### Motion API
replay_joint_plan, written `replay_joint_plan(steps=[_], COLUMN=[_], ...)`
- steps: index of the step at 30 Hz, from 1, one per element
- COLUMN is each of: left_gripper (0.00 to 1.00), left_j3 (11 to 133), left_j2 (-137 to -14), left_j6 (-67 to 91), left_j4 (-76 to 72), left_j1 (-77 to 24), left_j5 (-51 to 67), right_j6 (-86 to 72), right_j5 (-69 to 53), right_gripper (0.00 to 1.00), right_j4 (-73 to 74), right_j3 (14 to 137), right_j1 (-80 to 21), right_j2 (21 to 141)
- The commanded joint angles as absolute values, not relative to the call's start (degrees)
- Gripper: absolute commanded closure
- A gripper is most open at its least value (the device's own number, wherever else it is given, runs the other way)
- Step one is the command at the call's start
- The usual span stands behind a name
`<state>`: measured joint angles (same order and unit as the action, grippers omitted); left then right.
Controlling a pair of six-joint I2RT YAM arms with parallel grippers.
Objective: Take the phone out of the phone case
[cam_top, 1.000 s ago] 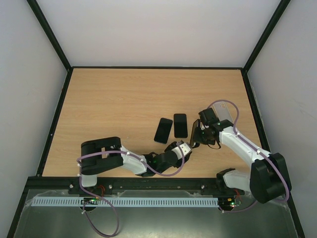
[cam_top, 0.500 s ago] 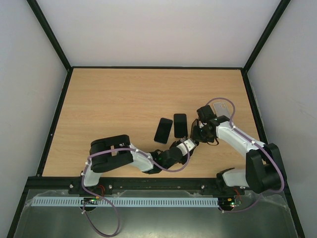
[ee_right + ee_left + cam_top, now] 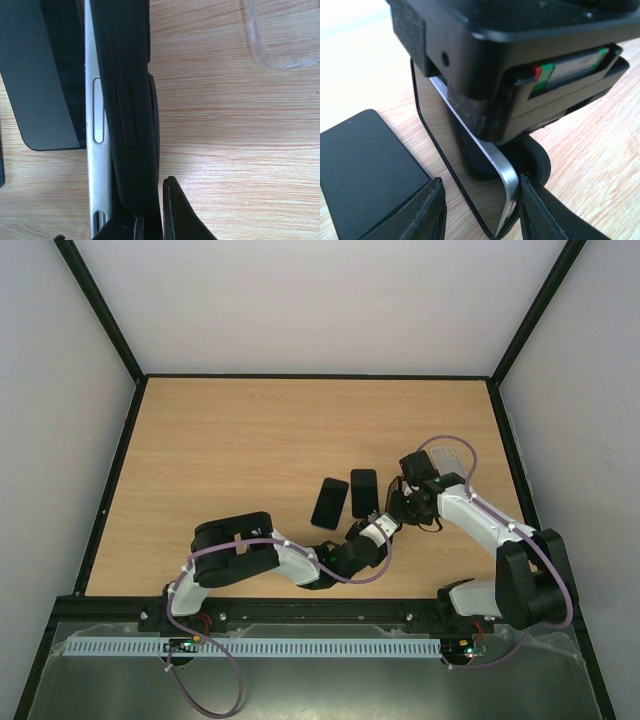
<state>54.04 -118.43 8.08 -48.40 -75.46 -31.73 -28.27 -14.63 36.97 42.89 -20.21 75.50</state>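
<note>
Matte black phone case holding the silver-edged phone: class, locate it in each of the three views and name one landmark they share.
Top external: matte black phone case, a dark sliver right of centre.
Left wrist: lower centre, behind the silver-edged phone.
Right wrist: upright dark band left of centre.
Shared landmark: the flat glossy black phone lying beside it.

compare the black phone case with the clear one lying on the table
The black case is opaque and matte; the clear case is see-through. The black case stands on edge in the right gripper with a silver-edged phone in it; the clear case lies flat on the table, apparently empty. Both have rounded corners.
</note>
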Motion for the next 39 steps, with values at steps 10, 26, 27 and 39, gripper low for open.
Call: replay_joint_plan(steps=[10,26,27,39], left_gripper=[0.71,0.70,0.72,0.90], left_j3=[55.09,51.63,51.29,44.68], left_j2=[-122.04,-121.06,-120.89,-115.58], left_j6=[12.10,13.87,13.88,13.33], left_j4=[-47.62,-49.35,-49.65,-57.04], left_j1=[-75.31,-72.50,-72.29,-71.69], left_j5=[-43.64,-48.12,-48.18,-49.59], right_j6=[-29.45,-24.75,-24.47,-23.11], right_j5=[-20.22,-27.14,-27.35,-22.93], right_gripper=[0.98,0.98,0.98,0.98], right_j4=[38.31,44.69,45.16,46.21], right_j3=[44.70,45.36,45.66,46.38], right_j1=[-18.55,-18.42,-18.42,-18.37], right_j2=[73.43,71.37,71.37,70.28])
